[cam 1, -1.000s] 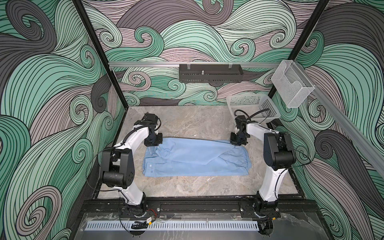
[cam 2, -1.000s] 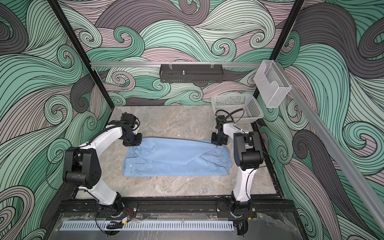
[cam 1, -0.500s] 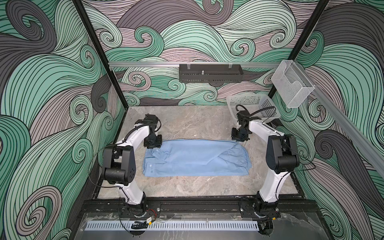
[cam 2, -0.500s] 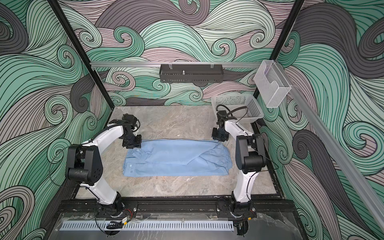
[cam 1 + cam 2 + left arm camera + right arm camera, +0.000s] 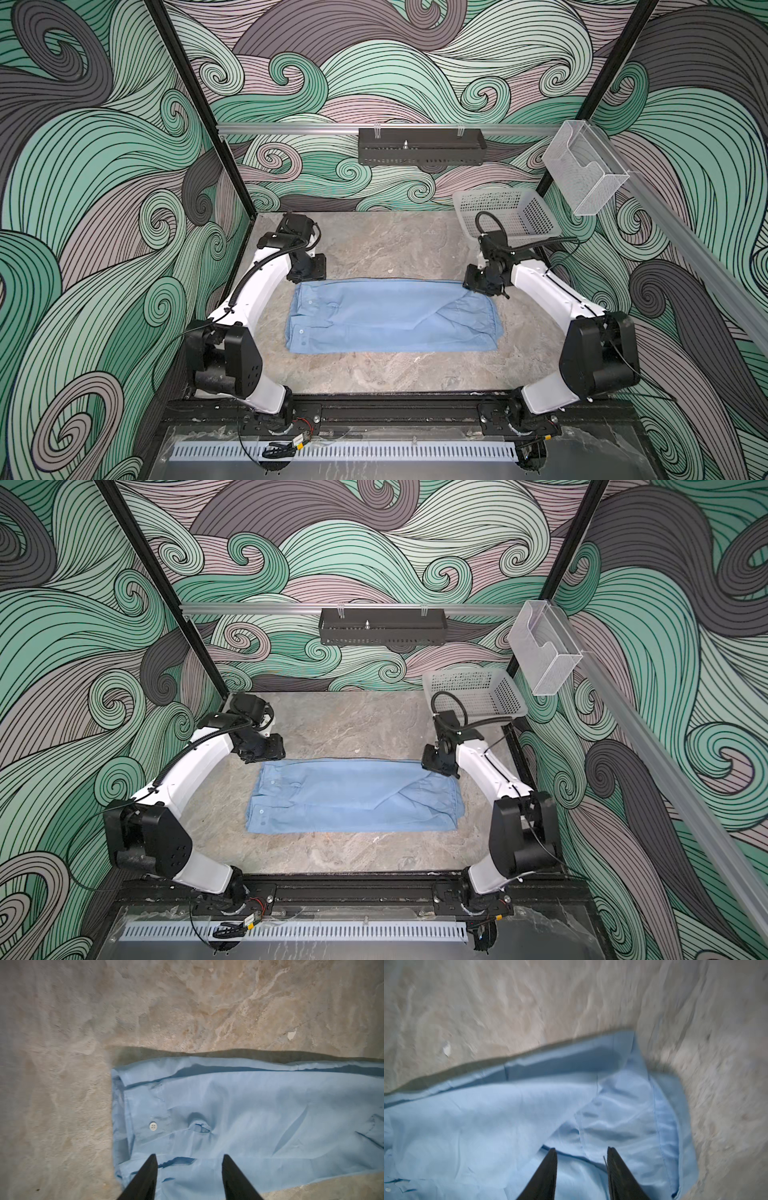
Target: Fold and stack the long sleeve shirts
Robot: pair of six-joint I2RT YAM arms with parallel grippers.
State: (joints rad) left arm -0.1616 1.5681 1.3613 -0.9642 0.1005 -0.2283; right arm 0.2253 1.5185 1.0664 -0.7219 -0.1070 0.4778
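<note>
The long sleeve shirt (image 5: 392,316) (image 5: 355,798) is light blue and lies flat on the table, folded into a long band. A white button (image 5: 153,1125) shows near its left end. My left gripper (image 5: 308,272) (image 5: 266,751) hovers at the band's far left corner. In the left wrist view it (image 5: 188,1156) is open over the cloth (image 5: 239,1105) with nothing between its fingers. My right gripper (image 5: 480,286) (image 5: 436,763) is over the far right corner. It (image 5: 581,1149) is open too, above the rumpled cloth (image 5: 488,1126), holding nothing.
A pale perforated basket (image 5: 507,212) (image 5: 473,692) stands at the back right corner, just behind the right arm. A black tray (image 5: 419,147) hangs on the back rail and a clear holder (image 5: 582,170) on the right rail. Bare marbled table (image 5: 395,245) lies behind the shirt.
Both grippers have opened and let go of the shirt's far edge, then drawn slightly up and back. The shirt now lies still.
</note>
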